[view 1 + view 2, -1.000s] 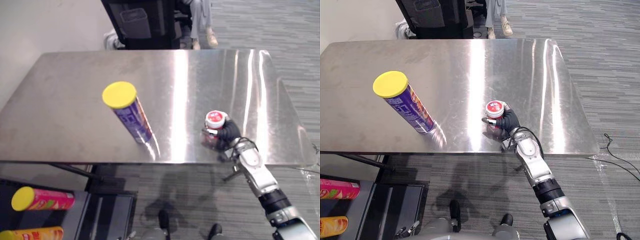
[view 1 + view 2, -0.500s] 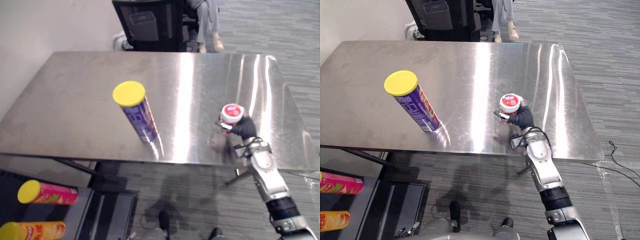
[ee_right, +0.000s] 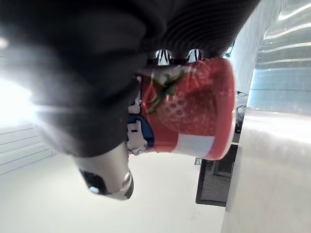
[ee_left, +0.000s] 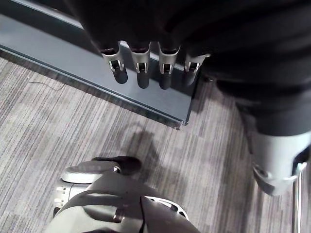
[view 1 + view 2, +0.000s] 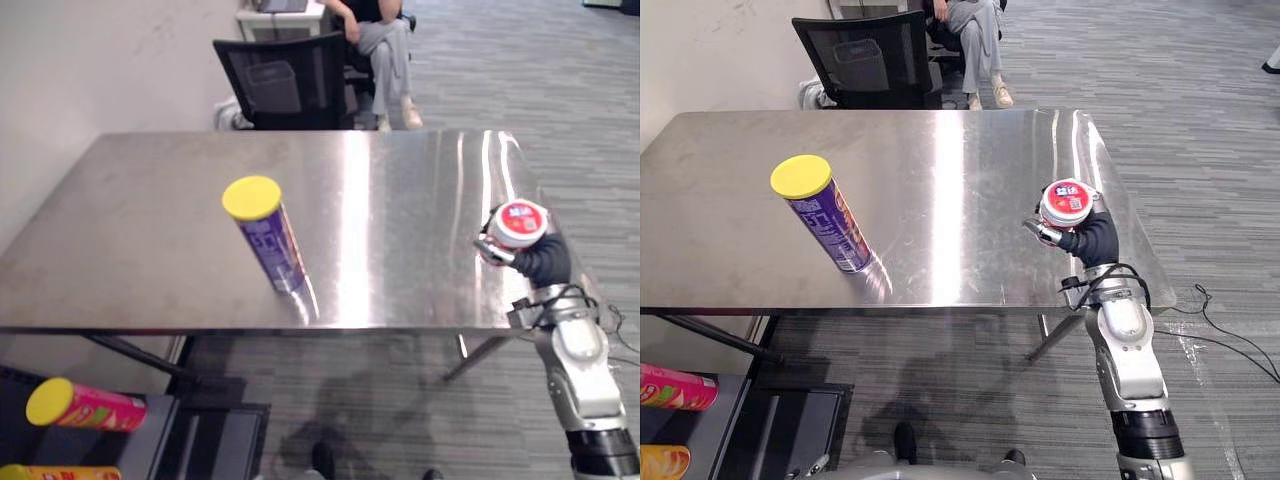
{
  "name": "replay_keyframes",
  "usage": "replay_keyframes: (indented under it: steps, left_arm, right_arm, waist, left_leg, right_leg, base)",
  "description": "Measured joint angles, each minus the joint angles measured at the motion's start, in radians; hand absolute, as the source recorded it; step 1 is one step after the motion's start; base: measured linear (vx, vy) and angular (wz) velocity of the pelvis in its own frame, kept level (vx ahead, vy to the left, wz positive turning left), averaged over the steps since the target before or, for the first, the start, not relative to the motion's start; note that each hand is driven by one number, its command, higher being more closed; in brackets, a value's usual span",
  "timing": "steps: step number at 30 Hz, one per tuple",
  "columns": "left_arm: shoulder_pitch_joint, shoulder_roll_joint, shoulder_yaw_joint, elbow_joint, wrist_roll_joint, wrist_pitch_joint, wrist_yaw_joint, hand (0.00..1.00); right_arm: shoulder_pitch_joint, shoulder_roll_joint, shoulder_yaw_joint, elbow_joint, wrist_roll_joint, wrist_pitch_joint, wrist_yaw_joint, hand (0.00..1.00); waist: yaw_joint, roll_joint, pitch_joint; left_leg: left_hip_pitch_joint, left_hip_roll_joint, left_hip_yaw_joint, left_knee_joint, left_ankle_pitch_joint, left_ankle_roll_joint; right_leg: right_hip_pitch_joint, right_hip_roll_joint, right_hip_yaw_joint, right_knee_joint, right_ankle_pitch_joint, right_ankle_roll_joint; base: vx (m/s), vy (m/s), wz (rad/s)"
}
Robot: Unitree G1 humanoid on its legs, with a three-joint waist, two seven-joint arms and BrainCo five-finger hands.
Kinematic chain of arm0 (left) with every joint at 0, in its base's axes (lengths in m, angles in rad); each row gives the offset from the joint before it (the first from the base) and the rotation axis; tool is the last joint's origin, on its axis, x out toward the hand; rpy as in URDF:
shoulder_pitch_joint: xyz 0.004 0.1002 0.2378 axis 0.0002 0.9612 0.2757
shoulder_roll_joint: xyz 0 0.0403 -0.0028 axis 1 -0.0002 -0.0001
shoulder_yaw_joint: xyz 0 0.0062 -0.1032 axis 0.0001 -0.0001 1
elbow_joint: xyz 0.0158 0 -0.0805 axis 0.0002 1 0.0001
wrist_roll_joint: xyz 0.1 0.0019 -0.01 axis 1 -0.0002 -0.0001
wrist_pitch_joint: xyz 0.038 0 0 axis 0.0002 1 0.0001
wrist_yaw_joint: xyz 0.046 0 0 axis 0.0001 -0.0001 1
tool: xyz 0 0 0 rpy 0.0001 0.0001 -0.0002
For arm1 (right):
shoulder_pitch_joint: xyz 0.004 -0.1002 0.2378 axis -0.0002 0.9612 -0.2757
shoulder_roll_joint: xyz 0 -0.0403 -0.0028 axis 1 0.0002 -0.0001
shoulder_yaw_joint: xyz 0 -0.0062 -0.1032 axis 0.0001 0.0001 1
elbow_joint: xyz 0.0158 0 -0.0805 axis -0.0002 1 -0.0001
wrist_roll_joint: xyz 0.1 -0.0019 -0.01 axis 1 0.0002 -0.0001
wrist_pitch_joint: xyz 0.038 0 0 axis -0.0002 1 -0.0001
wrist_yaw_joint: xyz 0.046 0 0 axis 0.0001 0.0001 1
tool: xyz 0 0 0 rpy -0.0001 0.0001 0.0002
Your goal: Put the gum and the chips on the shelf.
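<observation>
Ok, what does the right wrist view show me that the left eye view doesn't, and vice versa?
Right wrist view: the strawberry picture on the side of the gum tub, close up. Left eye view: the yellow-lidded chips can standing on the table, with a chair and a seated person beyond. Both: the tub held in the right hand.

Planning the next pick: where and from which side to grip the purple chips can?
Probably mid-body, fingers wrapped round the purple chips can, from its left side with the left hand: it stands upright, a slim round tube, and the right hand is shut on the gum tub.
</observation>
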Motion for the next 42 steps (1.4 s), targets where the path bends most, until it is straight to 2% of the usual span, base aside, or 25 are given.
replay_keyframes:
  steps: [7, 12, 14, 16, 18, 22, 23, 24, 25, 26, 27, 28, 29, 30, 31, 32, 33, 34, 35, 36, 37, 38, 40, 41, 42]
  left_arm:
    - [0.0, -0.002, 0.0, -0.001, 0.0, -0.004, 0.012, 0.0]
    - [0.0, -0.015, 0.0, -0.002, 0.0, -0.001, 0.013, 0.0]
    - [-0.001, -0.013, 0.002, -0.002, -0.001, -0.001, 0.014, 0.0]
    - [-0.001, -0.008, 0.002, -0.001, -0.001, -0.001, 0.016, 0.0]
    - [-0.004, -0.012, 0.001, -0.002, -0.004, 0.0, 0.019, 0.0]
    - [-0.005, -0.027, 0.005, -0.008, -0.054, -0.004, 0.029, 0.0]
    - [-0.003, -0.039, 0.02, -0.01, -0.065, -0.006, 0.029, 0.0]
    - [-0.003, -0.052, 0.029, -0.013, -0.089, -0.007, 0.027, 0.0]
    - [-0.003, -0.057, 0.03, -0.015, -0.094, -0.008, 0.027, 0.0]
    - [-0.008, -0.06, 0.027, -0.018, -0.099, -0.011, 0.021, 0.0]
    - [-0.032, -0.049, 0.036, 0.002, -0.099, -0.013, 0.011, 0.0]
    - [-0.042, -0.053, 0.041, 0.003, -0.099, -0.012, 0.007, 0.0]
    - [-0.037, -0.07, 0.036, -0.029, -0.099, -0.011, 0.004, 0.0]
    - [-0.049, -0.07, 0.043, -0.042, -0.096, -0.017, 0.004, 0.0]
    - [-0.057, -0.072, 0.056, -0.039, -0.096, -0.014, 0.006, 0.0]
    - [-0.056, -0.057, 0.061, -0.028, -0.094, -0.013, 0.009, 0.0]
    - [-0.041, -0.051, 0.062, -0.02, -0.091, -0.015, 0.009, 0.0]
    - [-0.024, -0.052, 0.067, -0.005, -0.084, -0.017, 0.01, 0.0]
    - [-0.018, -0.055, 0.067, 0.009, -0.083, -0.019, 0.011, 0.0]
    - [-0.016, -0.056, 0.066, 0.024, -0.084, -0.019, 0.011, 0.0]
    - [-0.019, -0.06, 0.053, 0.051, -0.083, -0.018, 0.01, 0.0]
    - [-0.021, -0.061, 0.051, 0.059, -0.084, -0.02, 0.009, 0.0]
    - [-0.022, -0.06, 0.038, 0.062, -0.083, -0.02, 0.01, 0.0]
    - [-0.022, -0.06, 0.027, 0.061, -0.082, -0.026, 0.011, 0.0]
    - [-0.022, -0.059, 0.014, 0.061, -0.082, -0.035, 0.012, 0.0]
  right_arm:
    - [0.007, 0.0, 0.0, -0.001, 0.002, -0.009, -0.001, 1.0]
    - [0.049, 0.0, 0.001, -0.031, 0.019, -0.009, -0.003, 1.0]
    - [0.069, 0.008, 0.003, -0.03, 0.022, -0.009, -0.003, 1.0]
    - [0.074, 0.012, 0.011, -0.03, 0.022, -0.01, -0.001, 1.0]
    - [0.073, 0.014, 0.032, -0.03, 0.039, -0.01, 0.001, 1.0]
    - [-0.008, 0.014, 0.13, -0.02, 0.07, -0.005, 0.028, 1.0]
    - [-0.056, 0.013, 0.16, -0.002, 0.077, -0.004, 0.04, 1.0]
    - [-0.094, 0.011, 0.172, 0.018, 0.077, -0.002, 0.044, 1.0]
    - [-0.104, 0.008, 0.172, 0.02, 0.077, -0.002, 0.043, 1.0]
    - [-0.113, -0.002, 0.171, 0.02, 0.077, -0.003, 0.042, 1.0]
    - [-0.116, -0.017, 0.155, 0.024, 0.077, -0.008, 0.041, 1.0]
    - [-0.119, -0.024, 0.133, 0.028, 0.076, -0.01, 0.038, 1.0]
    - [-0.125, -0.044, 0.1, 0.033, 0.077, -0.011, 0.014, 1.0]
    - [-0.11, -0.065, 0.064, 0.045, 0.077, -0.01, -0.011, 1.0]
    - [-0.098, -0.067, 0.04, 0.054, 0.077, -0.007, -0.018, 1.0]
    - [-0.086, -0.051, 0.01, 0.059, 0.078, -0.003, -0.034, 1.0]
    - [-0.077, -0.041, 0.007, 0.058, 0.078, -0.004, -0.046, 1.0]
    - [-0.057, -0.043, 0.009, 0.052, 0.078, -0.005, -0.058, 1.0]
    - [-0.035, -0.048, 0.007, 0.052, 0.078, -0.007, -0.07, 1.0]
    - [-0.024, -0.049, 0.004, 0.052, 0.08, -0.007, -0.075, 1.0]
    - [-0.013, -0.049, 0.005, 0.052, 0.079, -0.007, -0.081, 1.0]
    - [-0.009, -0.049, 0.004, 0.052, 0.079, -0.007, -0.084, 1.0]
    - [0.019, -0.048, -0.004, 0.052, 0.078, -0.009, -0.095, 1.0]
    - [0.038, -0.048, -0.01, 0.053, 0.077, -0.009, -0.109, 1.0]
    - [0.046, -0.045, -0.016, 0.052, 0.076, -0.01, -0.122, 1.0]
  waist:
    - [-0.011, -0.001, -0.019]
    - [-0.022, -0.003, -0.019]
    - [-0.025, -0.017, -0.009]
    - [-0.025, -0.025, -0.004]
    - [-0.025, -0.014, 0.005]
    - [-0.02, 0.02, 0.033]
    - [-0.008, 0.036, 0.045]
    - [0.012, 0.064, 0.059]
    - [0.017, 0.075, 0.063]
    - [0.012, 0.082, 0.067]
    - [0.0, 0.056, 0.07]
    - [0.005, 0.072, 0.073]
    - [0.007, 0.085, 0.095]
    - [-0.02, 0.045, 0.1]
    - [-0.024, 0.037, 0.097]
    - [-0.014, 0.027, 0.101]
    - [-0.012, 0.023, 0.101]
    - [-0.02, 0.018, 0.101]
    - [-0.034, 0.017, 0.101]
    - [-0.038, 0.018, 0.1]
    - [-0.05, 0.017, 0.1]
    - [-0.054, 0.017, 0.1]
    - [-0.056, 0.023, 0.097]
    - [-0.057, 0.028, 0.094]
    - [-0.056, 0.034, 0.091]
  left_leg:
    - [-0.002, 0.006, 0.005, 0.0, 0.0, 0.0]
    - [0.013, 0.017, 0.001, 0.002, -0.001, -0.002]
    - [-0.007, 0.027, -0.003, 0.09, -0.044, -0.006]
    - [-0.028, 0.032, -0.009, 0.16, -0.078, -0.008]
    - [-0.073, 0.05, -0.031, 0.254, -0.111, -0.009]
    - [-0.15, 0.09, -0.085, 0.328, -0.115, -0.014]
    - [-0.168, 0.104, -0.091, 0.336, -0.12, -0.024]
    - [-0.191, 0.119, -0.085, 0.34, -0.126, -0.018]
    - [-0.203, 0.131, -0.078, 0.334, -0.129, -0.015]
    - [-0.202, 0.149, -0.034, 0.291, -0.132, -0.012]
    - [-0.223, 0.17, 0.061, 0.337, -0.137, 0.085]
    - [-0.241, 0.196, 0.117, 0.428, -0.114, 0.176]
    - [-0.281, 0.208, 0.225, 0.507, 0.006, 0.195]
    - [-0.28, 0.12, 0.204, 0.389, 0.138, 0.148]
    - [-0.253, 0.085, 0.186, 0.309, 0.192, 0.139]
    - [-0.252, 0.118, 0.296, 0.513, 0.048, 0.213]
    - [-0.238, 0.145, 0.335, 0.616, -0.015, 0.207]
    - [-0.189, 0.183, 0.377, 0.716, -0.062, 0.178]
    - [-0.132, 0.214, 0.391, 0.748, -0.086, 0.143]
    - [-0.11, 0.232, 0.389, 0.75, -0.095, 0.13]
    - [-0.066, 0.265, 0.388, 0.739, -0.106, 0.113]
    - [-0.05, 0.273, 0.392, 0.727, -0.109, 0.109]
    - [0.01, 0.288, 0.425, 0.668, -0.13, 0.074]
    - [0.05, 0.29, 0.45, 0.611, -0.148, 0.044]
    - [0.085, 0.275, 0.467, 0.531, -0.162, 0.014]
  right_leg:
    - [-0.007, 0.003, 0.005, 0.005, 0.0, 0.0]
    - [-0.012, -0.001, 0.005, 0.065, -0.015, -0.023]
    - [-0.012, -0.014, 0.0, 0.115, -0.041, -0.033]
    - [-0.011, -0.025, -0.002, 0.147, -0.068, -0.025]
    - [-0.012, -0.021, -0.015, 0.176, -0.085, -0.023]
    - [-0.021, 0.014, -0.061, 0.173, -0.093, -0.036]
    - [-0.031, 0.023, -0.071, 0.181, -0.095, -0.039]
    - [-0.046, 0.039, -0.078, 0.211, -0.1, -0.048]
    - [-0.051, 0.047, -0.086, 0.222, -0.105, -0.056]
    - [-0.049, 0.079, -0.119, 0.227, -0.119, -0.08]
    - [-0.045, 0.07, -0.176, 0.201, -0.143, -0.118]
    - [-0.054, 0.051, -0.211, 0.252, -0.155, -0.125]
    - [-0.122, -0.01, -0.251, 0.437, -0.235, -0.117]
    - [-0.135, -0.078, -0.277, 0.461, -0.288, -0.15]
    - [-0.126, -0.108, -0.331, 0.462, -0.291, -0.155]
    - [-0.115, -0.146, -0.395, 0.474, -0.297, -0.164]
    - [-0.111, -0.155, -0.419, 0.474, -0.3, -0.169]
    - [-0.097, -0.17, -0.465, 0.472, -0.301, -0.172]
    - [-0.097, -0.173, -0.515, 0.471, -0.298, -0.164]
    - [-0.102, -0.171, -0.536, 0.471, -0.298, -0.161]
    - [-0.122, -0.168, -0.597, 0.474, -0.301, -0.157]
    - [-0.13, -0.167, -0.62, 0.475, -0.3, -0.158]
    - [-0.137, -0.169, -0.695, 0.492, -0.295, -0.167]
    - [-0.137, -0.172, -0.734, 0.509, -0.291, -0.174]
    - [-0.141, -0.176, -0.771, 0.523, -0.288, -0.2]
  base:
    - [0.01, 0.001, -0.01]
    - [0.0, 0.0, 0.01]
    - [-0.04, 0.003, 0.05]
    - [-0.06, -0.003, 0.07]
    - [-0.1, -0.023, 0.19]
    - [-0.16, -0.059, 0.3]
    - [-0.17, -0.075, 0.21]
    - [-0.17, -0.082, 0.25]
    - [-0.13, -0.152, 0.65]
    - [-0.08, -0.219, 1.22]
    - [-0.07, -0.24, 1.33]
    - [-0.02, -0.198, 1.4]
    - [-0.21, -0.18, 1.78]
    - [-0.2, -0.154, 2.05]
    - [-0.26, -0.211, 2.02]
    - [-0.12, -0.174, 1.29]
    - [-0.15, -0.25, 1.31]
    - [-0.15, -0.218, 1.33]
    - [-0.15, -0.183, 1.35]
    - [-0.17, -0.126, 1.46]
    - [-0.15, -0.076, 1.13]
    - [-0.23, -0.075, 1.29]
    - [-0.22, -0.017, 1.05]
    - [-0.2, 0.08, 1.15]
    - [-0.21, 0.117, 1.06]
